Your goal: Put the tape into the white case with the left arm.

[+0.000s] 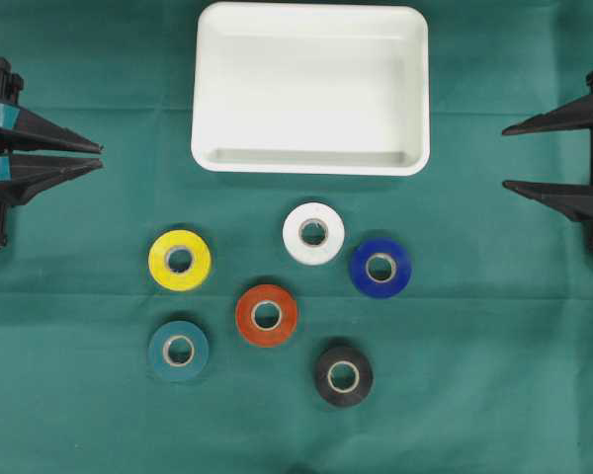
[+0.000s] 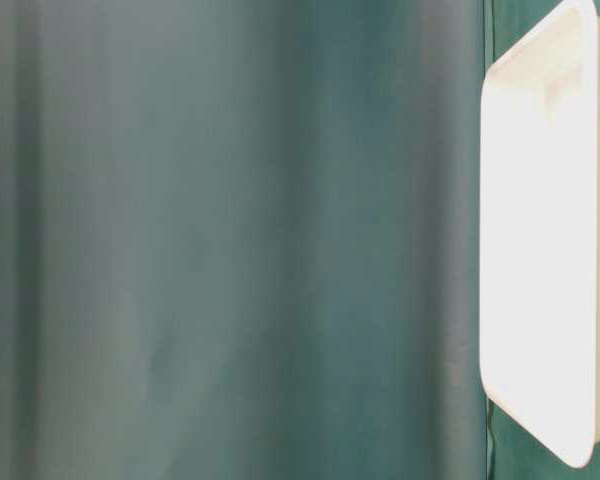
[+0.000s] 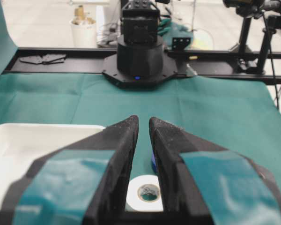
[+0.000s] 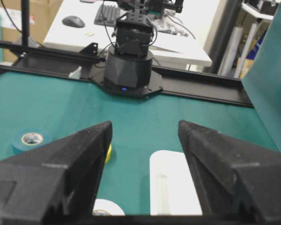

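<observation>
Left pincer (image 1: pixel 97 159): we see its teal-banded tips nearly together, holding nothing, at the worktop's left edge.
Right pincer (image 1: pixel 506 156): tips apart, empty, at the right edge.
Tape: six rolls lie flat mid-worktop; the white roll (image 1: pixel 313 233) is nearest the white case (image 1: pixel 310 158), which sits by the far edge.
Handling: we judge the rolls light, stiff and smooth-sided; pinch one wall through the core.
Surface: green cloth (image 1: pixel 79 395), likely grippy.

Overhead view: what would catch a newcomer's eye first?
Six tape rolls on the green cloth, with yellow, white and blue nearest the empty white case at the top. The left gripper sits nearly shut at the left edge; the right gripper is open opposite.
</observation>
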Available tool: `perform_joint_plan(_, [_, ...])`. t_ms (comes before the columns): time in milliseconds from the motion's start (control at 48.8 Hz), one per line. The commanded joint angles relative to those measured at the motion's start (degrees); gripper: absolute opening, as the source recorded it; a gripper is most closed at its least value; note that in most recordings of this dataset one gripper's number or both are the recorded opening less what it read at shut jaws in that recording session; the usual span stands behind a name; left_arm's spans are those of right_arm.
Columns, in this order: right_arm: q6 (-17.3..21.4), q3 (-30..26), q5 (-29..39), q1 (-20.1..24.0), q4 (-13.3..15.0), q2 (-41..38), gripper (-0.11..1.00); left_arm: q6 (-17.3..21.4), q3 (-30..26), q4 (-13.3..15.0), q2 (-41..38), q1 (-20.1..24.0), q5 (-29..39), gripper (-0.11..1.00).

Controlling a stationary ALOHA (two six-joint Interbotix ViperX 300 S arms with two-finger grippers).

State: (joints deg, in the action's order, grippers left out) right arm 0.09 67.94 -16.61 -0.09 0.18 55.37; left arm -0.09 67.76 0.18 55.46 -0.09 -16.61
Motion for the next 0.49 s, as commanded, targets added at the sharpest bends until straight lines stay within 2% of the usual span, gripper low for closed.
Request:
perform_joint_plan(0, [0.5, -0.2, -0.3, -0.4, 0.0, -0.5, 0.24, -0.4, -0.2, 1.3, -0.9, -0.8, 0.1, 0.24])
perform_joint_plan(41, [0.6, 0.4, -0.1, -0.5, 0.0, -0.7, 0.22, -0.5, -0.1, 1.4, -1.0, -0.9, 0.3, 0.22])
perform_joint_plan(82, [0.6, 0.7, 0.3, -0.7, 0.0, -0.7, 0.13, -0.7, -0.1, 1.4, -1.0, -1.1, 0.2, 0.12])
perform_joint_plan(143, [0.7, 1.1, 0.8, -1.0, 0.0, -0.7, 0.02, -1.0, -0.2, 1.4, -1.0, -1.3, 0.2, 0.03])
perform_joint_plan(225, [0.7, 1.5, 1.1, -1.0, 0.0, -0.7, -0.07, -1.5, -0.4, 1.4, -1.0, -1.4, 0.3, 0.01])
perform_joint_plan(471, [0.7, 4.5, 1.7, -1.1, 0.0, -0.4, -0.09, -2.1, 1.6, 1.4, -0.9, -1.6, 0.4, 0.01])
